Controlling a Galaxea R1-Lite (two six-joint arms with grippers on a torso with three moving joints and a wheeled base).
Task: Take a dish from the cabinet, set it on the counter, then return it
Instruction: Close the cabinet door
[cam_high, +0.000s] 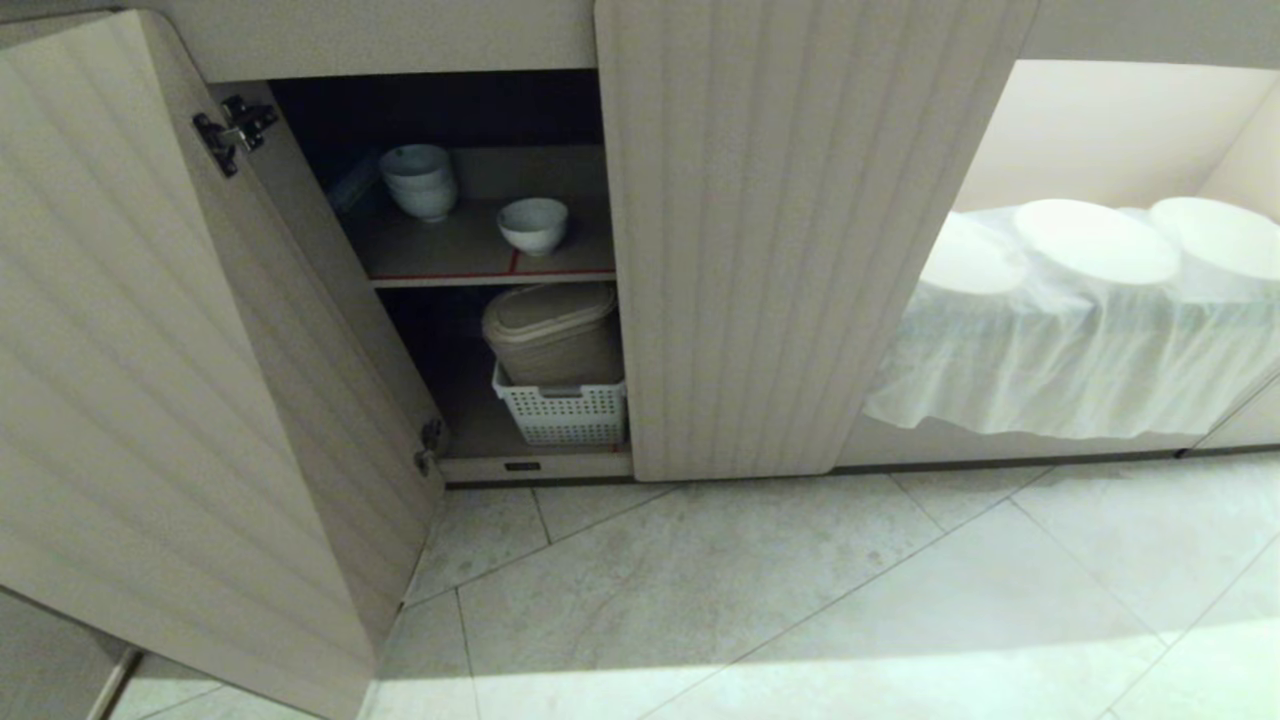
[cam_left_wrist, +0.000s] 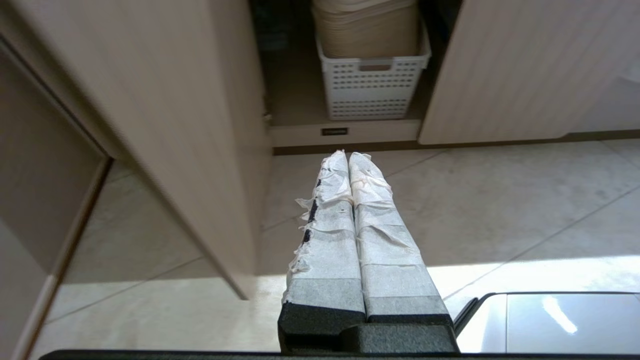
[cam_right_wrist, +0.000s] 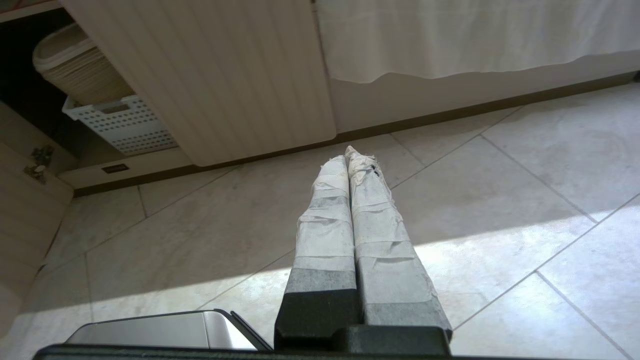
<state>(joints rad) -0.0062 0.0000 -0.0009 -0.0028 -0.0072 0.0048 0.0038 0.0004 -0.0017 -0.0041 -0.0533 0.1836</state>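
Small white bowl upright on the upper red-edged shelf of the open beige cabinet, near stacked bowls, above a lidded bin in a white basket. Left end effector and right end effector low over floor tiles, taped fingers pressed together, empty.

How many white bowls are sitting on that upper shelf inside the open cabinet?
3, as far as shows: a single bowl near the shelf's front, and a stack of two bowls farther back to its left. The closed door may hide more on the right.
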